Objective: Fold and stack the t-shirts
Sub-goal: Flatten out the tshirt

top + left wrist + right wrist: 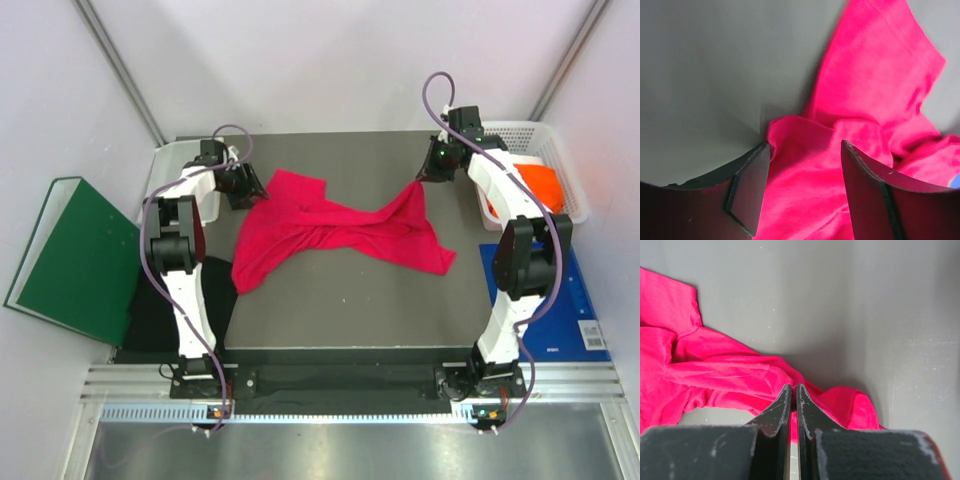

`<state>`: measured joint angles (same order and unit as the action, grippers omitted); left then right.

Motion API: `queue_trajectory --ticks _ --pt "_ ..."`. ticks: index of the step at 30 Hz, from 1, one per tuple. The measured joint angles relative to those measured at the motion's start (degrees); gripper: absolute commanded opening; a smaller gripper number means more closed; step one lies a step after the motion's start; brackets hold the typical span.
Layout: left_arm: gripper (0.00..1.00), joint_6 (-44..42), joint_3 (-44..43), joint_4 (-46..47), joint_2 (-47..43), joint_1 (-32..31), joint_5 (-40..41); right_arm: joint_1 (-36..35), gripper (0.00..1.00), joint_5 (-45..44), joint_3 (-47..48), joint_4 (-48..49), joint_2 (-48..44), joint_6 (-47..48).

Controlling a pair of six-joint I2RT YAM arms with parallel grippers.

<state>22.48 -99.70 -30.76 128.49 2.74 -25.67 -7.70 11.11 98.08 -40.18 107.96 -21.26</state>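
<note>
Top view: the crimson-pink soft cloth t-shirt (335, 228) lies crumpled and twisted across the middle of the dark grey table mat (340, 310), reaching from far left to right. My left gripper (246, 190) sits at the shirt's far left edge. My right gripper (424, 178) sits at its far right corner, where the cloth draws up to a point. A black cloth t-shirt (160, 312) lies off the mat's near left side, beside the dark green rigid binder (72, 255). A bright orange t-shirt (545, 185) rests in the white mesh basket (530, 135) at far right, with the flat blue rectangular board (575, 300) nearer. Left wrist view: my left jaws stand wide apart, and a fold of the pink shirt lies unclamped between the two fingers (751, 187). Right wrist view: my right jaws are pressed almost together, nipping a sliver of pink cloth, while the rest of the shirt trails left over the mat.
</note>
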Motion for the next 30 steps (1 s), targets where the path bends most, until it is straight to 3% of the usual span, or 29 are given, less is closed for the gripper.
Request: queue_trajectory --ticks 5,6,8,14,25,30 --pt "0.4 -0.1 3.9 1.0 -1.6 -1.9 -2.1 0.0 0.0 0.3 0.3 -0.1 1.1 -0.3" --pt "0.22 -0.2 4.4 1.0 -1.6 -2.1 -2.4 0.0 0.0 0.4 0.3 -0.1 1.3 -0.4" --pt "0.0 -0.3 5.0 0.9 -1.6 -2.2 -2.5 0.1 0.0 0.4 0.3 -0.1 1.4 -0.5" --pt "0.0 -0.1 6.0 0.5 -2.2 -2.3 -1.7 0.1 0.0 0.7 0.3 -0.1 1.4 -0.9" --pt "0.0 -1.2 5.6 -6.8 -5.3 -1.2 9.3 0.1 0.0 1.0 0.2 0.4 1.4 -1.5" --pt "0.11 -1.7 4.0 -8.8 -6.5 0.3 11.7 0.1 0.0 1.0 -1.0 1.3 1.4 -1.7"
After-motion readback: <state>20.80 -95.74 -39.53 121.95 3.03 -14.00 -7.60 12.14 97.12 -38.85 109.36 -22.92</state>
